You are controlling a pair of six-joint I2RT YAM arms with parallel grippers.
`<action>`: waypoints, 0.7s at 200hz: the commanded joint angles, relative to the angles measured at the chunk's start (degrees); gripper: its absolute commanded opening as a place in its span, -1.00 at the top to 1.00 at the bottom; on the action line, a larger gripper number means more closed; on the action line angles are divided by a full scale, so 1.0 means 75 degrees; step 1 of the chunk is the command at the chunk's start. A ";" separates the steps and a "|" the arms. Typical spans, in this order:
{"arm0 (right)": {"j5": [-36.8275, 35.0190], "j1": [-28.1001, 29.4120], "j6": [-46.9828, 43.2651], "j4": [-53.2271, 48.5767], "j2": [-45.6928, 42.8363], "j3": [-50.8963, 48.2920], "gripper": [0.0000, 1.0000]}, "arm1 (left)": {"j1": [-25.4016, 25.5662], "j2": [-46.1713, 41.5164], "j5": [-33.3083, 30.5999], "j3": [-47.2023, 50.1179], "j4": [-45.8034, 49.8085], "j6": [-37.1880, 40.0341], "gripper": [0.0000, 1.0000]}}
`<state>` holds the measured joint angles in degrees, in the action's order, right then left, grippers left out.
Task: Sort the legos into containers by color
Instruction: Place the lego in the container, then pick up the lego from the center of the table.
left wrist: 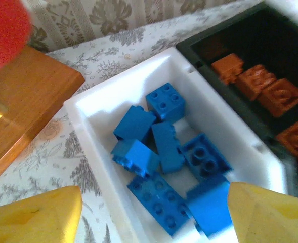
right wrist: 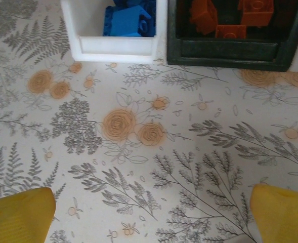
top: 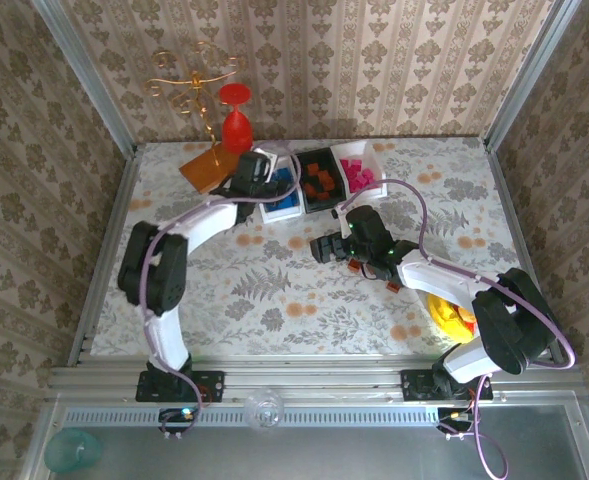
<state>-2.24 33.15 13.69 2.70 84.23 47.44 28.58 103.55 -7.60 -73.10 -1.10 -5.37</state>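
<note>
My left gripper point(left wrist: 154, 215) hangs open over a white container point(left wrist: 103, 104) that holds several blue legos point(left wrist: 164, 104). One blurred blue brick point(left wrist: 209, 202) lies right beside its right yellow finger point(left wrist: 270, 212). To the right, the black container point(left wrist: 189, 50) holds orange-brown legos point(left wrist: 262, 83). In the top view the left gripper point(top: 267, 180) is above the blue bin point(top: 279, 213), with the black bin point(top: 319, 153) and a white bin point(top: 372, 155) of pink legos point(top: 356, 175) alongside. My right gripper point(top: 321, 248) is open and empty over bare tablecloth point(right wrist: 154, 167), just short of the bins.
An orange board point(top: 211, 165) lies left of the bins, with a red goblet point(top: 236, 120) and a gold wire stand point(top: 189, 80) behind it. A yellow snack packet point(top: 452, 315) lies by the right arm's base. Patterned walls close the table on three sides.
</note>
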 commanded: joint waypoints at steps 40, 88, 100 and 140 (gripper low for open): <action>-0.1316 0.0017 0.0573 -0.2610 -0.0967 0.0018 -0.94 | 0.0250 -0.3195 0.1225 0.3361 -0.1056 -0.1159 -0.54; -0.1449 0.0879 0.1887 -0.3535 -0.1632 -0.0900 -0.81 | 0.0636 -0.3778 0.1706 0.3937 -0.0476 -0.0783 -0.53; -0.1385 0.1030 0.2258 -0.3198 -0.1556 -0.1113 -0.75 | 0.0677 -0.3770 0.1856 0.4086 -0.0826 -0.0732 -0.53; -0.1511 0.1069 0.2534 -0.2192 -0.0934 -0.1090 -0.51 | 0.0723 -0.3690 0.2252 0.4639 -0.2263 -0.0927 -0.51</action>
<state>-11.44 41.06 28.75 -18.98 75.09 38.85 33.67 76.60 6.31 -40.23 -10.90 -12.01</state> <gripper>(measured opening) 0.775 0.756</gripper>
